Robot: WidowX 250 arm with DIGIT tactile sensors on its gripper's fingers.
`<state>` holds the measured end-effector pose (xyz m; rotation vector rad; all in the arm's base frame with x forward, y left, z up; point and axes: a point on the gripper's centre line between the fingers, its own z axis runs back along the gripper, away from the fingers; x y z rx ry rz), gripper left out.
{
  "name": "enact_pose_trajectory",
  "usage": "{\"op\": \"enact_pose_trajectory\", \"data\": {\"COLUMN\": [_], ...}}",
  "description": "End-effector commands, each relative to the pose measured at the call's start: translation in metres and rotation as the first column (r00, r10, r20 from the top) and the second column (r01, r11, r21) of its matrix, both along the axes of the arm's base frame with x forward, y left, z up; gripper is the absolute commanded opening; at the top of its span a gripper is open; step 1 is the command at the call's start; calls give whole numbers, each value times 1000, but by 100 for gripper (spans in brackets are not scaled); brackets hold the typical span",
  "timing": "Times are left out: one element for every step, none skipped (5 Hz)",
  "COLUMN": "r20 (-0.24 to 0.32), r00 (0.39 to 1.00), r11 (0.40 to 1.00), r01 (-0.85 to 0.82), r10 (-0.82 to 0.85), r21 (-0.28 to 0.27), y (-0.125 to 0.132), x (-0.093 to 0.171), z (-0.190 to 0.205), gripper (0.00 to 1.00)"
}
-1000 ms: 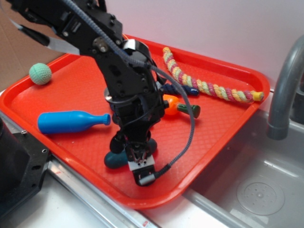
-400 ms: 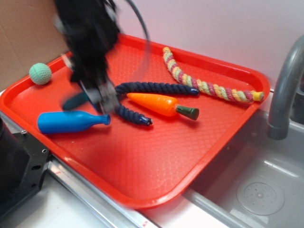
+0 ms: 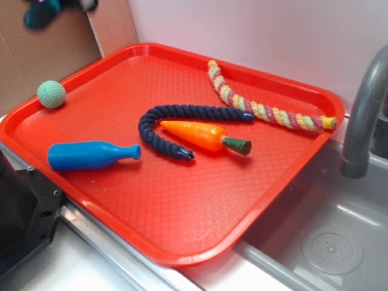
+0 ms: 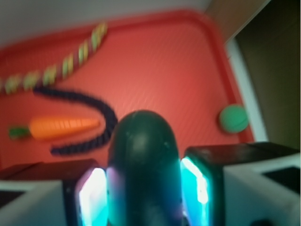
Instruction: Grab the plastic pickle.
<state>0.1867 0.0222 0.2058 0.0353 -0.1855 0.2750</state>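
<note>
Wrist view | gripper (image 4: 143,186) high above red tray (image 4: 155,61) | fingers clamped on plastic pickle (image 4: 142,165)

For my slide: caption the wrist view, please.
Fingers clamp the dark green pickle high above the red tray.

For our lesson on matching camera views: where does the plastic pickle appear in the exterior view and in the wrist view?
Exterior: the plastic pickle is at the top left corner, above the tray, partly cut off.
Wrist: it fills the lower centre, clamped between the gripper pads.
Shared landmark: the green ball by the tray's edge.
</note>
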Motion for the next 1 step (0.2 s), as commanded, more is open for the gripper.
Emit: {"op": "enact_pose_trajectory", "data": {"r20": [70], "r00": [997], "r11": [1000], "r01": [-26], "r10": [27], "r21": [-16], "y": [-2], "x": [-14], "z": [32], "gripper": [0]}}
